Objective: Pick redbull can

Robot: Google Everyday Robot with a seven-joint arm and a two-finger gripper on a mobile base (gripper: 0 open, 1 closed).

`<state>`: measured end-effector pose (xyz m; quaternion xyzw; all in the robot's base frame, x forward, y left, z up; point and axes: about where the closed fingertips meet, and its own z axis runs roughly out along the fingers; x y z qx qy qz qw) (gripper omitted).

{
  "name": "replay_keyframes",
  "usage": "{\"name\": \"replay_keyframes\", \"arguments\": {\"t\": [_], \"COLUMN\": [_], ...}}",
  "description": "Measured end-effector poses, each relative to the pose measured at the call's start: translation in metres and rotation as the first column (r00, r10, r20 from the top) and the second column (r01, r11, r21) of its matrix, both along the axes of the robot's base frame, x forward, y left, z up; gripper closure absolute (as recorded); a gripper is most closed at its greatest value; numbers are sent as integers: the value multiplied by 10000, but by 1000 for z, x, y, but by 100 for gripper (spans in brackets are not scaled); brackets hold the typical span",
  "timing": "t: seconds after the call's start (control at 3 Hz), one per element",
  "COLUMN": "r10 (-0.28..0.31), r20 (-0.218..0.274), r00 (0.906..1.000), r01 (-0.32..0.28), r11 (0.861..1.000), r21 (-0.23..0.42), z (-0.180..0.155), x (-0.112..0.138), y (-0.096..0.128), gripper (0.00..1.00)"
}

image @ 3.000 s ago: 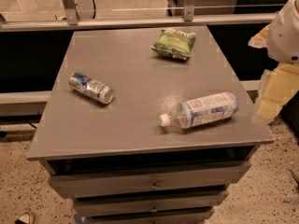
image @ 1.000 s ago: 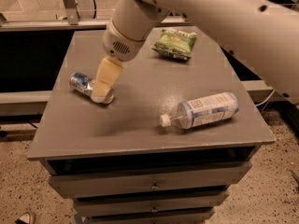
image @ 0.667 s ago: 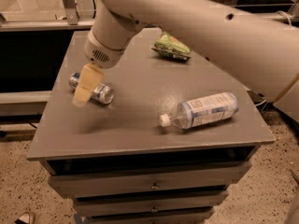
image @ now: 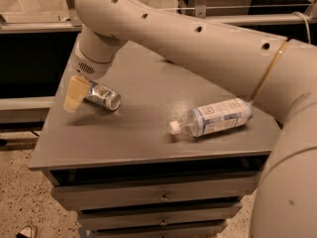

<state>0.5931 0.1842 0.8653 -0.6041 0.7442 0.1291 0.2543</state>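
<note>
Gripper (image: 77, 94) is at the left side of the table (image: 138, 133), right at the left end of the can (image: 103, 96). Can lies on its side on the tabletop, its shadow right beneath it, so I judge it not lifted. Claw state: can't tell from this view whether it's apart or clamped on the can. Bottle (image: 214, 117) lies well apart to the right, not in the way. Approach looks done; left: grasp can, lift clear.

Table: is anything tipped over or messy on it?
Yes. The can and the bottle both lie on their sides on the table, not standing. Nothing looks spilled. The gripper is at the can's end away from the bottle.
</note>
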Motion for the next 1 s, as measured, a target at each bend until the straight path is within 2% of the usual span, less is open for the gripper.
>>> {"name": "replay_keyframes", "arguments": {"t": [0.67, 1.0], "r10": [-429, -335], "r20": [-523, -623], "r00": [9977, 9975], "r01": [411, 333], "r11": [9986, 9994], "r21": [-344, -48], "z": [-24, -17], "x": [8, 11], "y": [16, 17], "gripper": [63, 87]}}
